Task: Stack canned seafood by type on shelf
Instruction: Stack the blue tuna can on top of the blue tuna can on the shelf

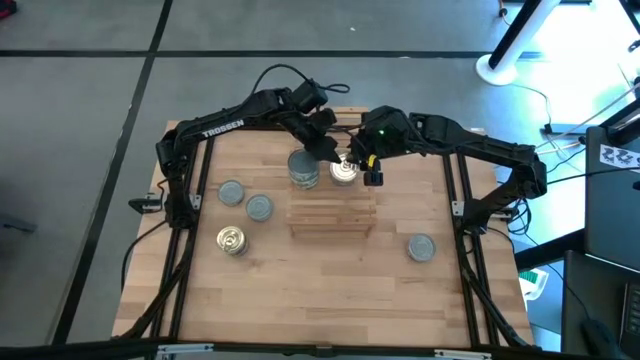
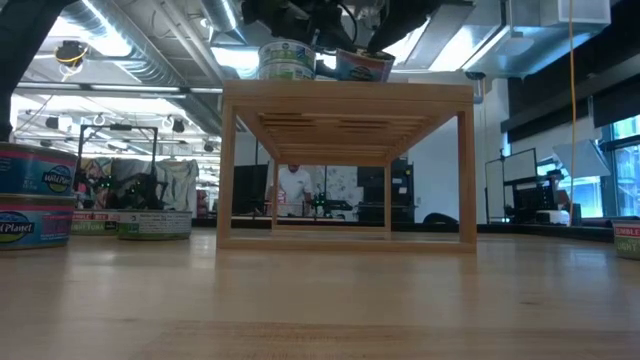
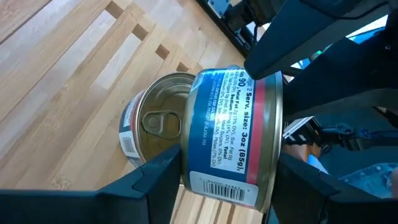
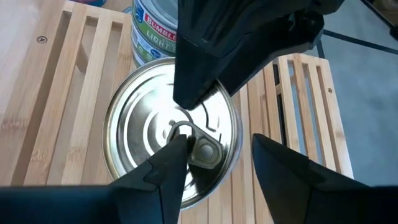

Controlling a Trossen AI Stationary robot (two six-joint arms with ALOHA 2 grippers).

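The slatted wooden shelf [image 1: 330, 212] stands mid-table. At its far part is a stack of two tins [image 1: 303, 168] with a grey-blue top. Beside the stack my left gripper [image 3: 230, 177] is shut on a tilted blue-and-pink-labelled tin [image 3: 233, 124]. Its silver ring-pull top [image 4: 146, 134] faces the right wrist camera. A golden-topped tin [image 3: 155, 121] sits flat on the slats just behind it. My right gripper [image 4: 217, 158] hangs open close before the held tin's ring-pull top; whether it touches the tin, I cannot tell. My left gripper pinches the tilted tin by its two flat ends, one finger lying across the silver top [image 4: 186, 115] and the other on the underside. The fingers [image 3: 158, 180] slant down from the table's far left. Whether the tin's lower rim touches the shelf or the flat tin is hidden.
Two grey-blue tins [image 1: 231, 192] [image 1: 259, 207] and a golden-topped tin [image 1: 232, 241] lie on the tabletop left of the shelf. One grey-blue tin [image 1: 421, 247] lies to its right. The near half of the shelf top [image 1: 332, 218] is bare slats.
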